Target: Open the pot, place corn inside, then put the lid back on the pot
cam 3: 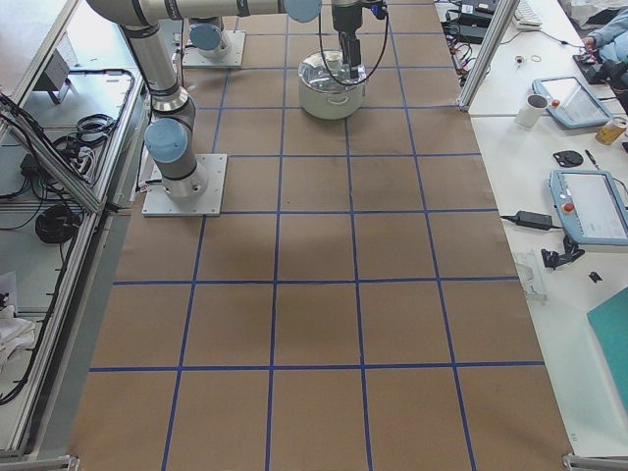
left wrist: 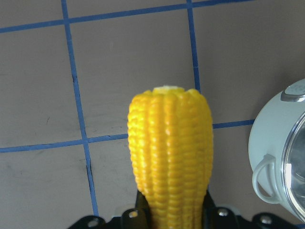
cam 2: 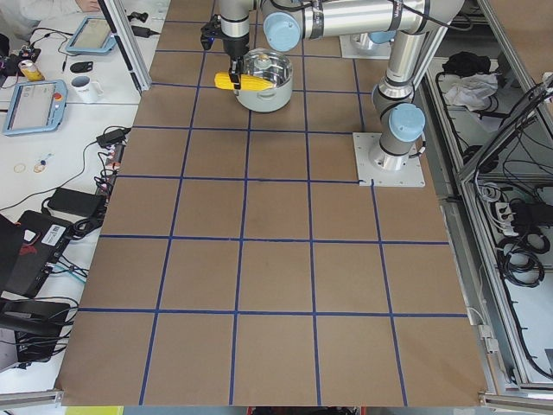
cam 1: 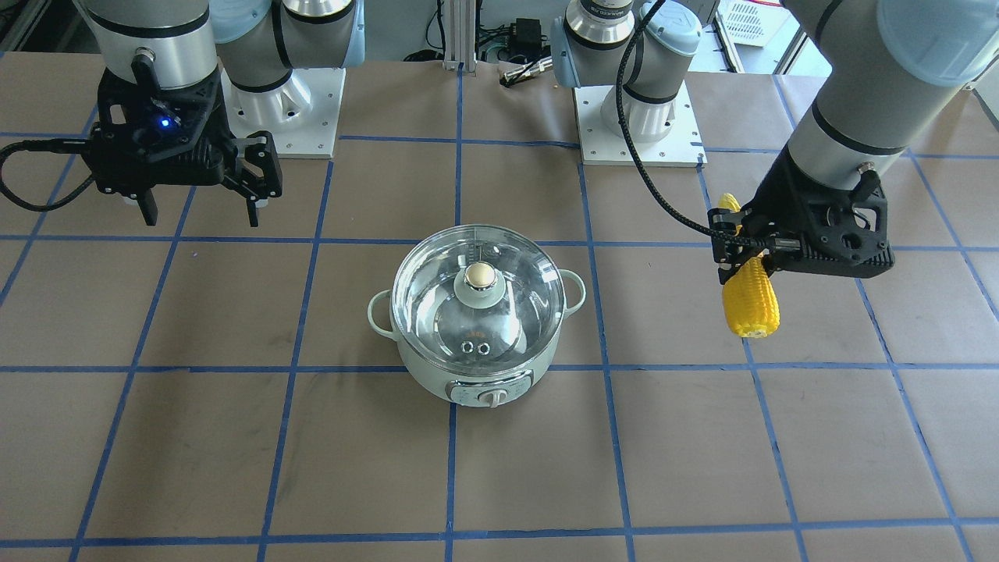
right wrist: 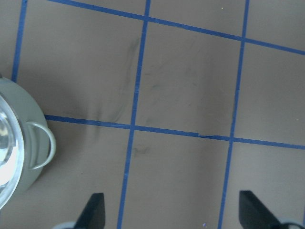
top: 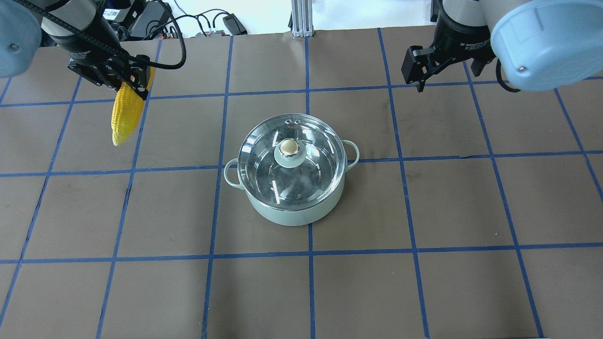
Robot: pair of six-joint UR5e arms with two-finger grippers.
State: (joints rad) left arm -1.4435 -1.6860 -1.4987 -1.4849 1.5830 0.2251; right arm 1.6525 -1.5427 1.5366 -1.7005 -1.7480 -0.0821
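Table: a flat table (cam 1: 499, 468) covered with brown paper and marked in squares by blue tape lines.
Pot: the round pale mint-green electric pot (cam 1: 425, 371) stands near the middle of the table. Its control panel with a dial (cam 1: 489, 399) faces the front camera, and one small loop handle (cam 1: 380, 314) sticks out on each side.
Lid: the clear glass dome lid with the beige knob (cam 1: 478, 290) sits on the pot and closes it. The shiny steel inside shows through the glass.
Corn: the bright yellow corn cob (cam 1: 751, 300) is in the air at the robot's left side, well apart from the pot. It is held about level, with the thick blunt end toward the front camera and the other end behind the fingers.
Left gripper: the black left gripper (cam 1: 741, 243) is clamped around the corn, one finger on each side.
Right gripper: the black right gripper (cam 1: 201, 215) hovers at the other side, well apart from the pot. Its fingers (right wrist: 95, 210) stand wide apart with only table between them.
Arm bases: two white mounting plates (cam 1: 640, 125) lie at the far edge.
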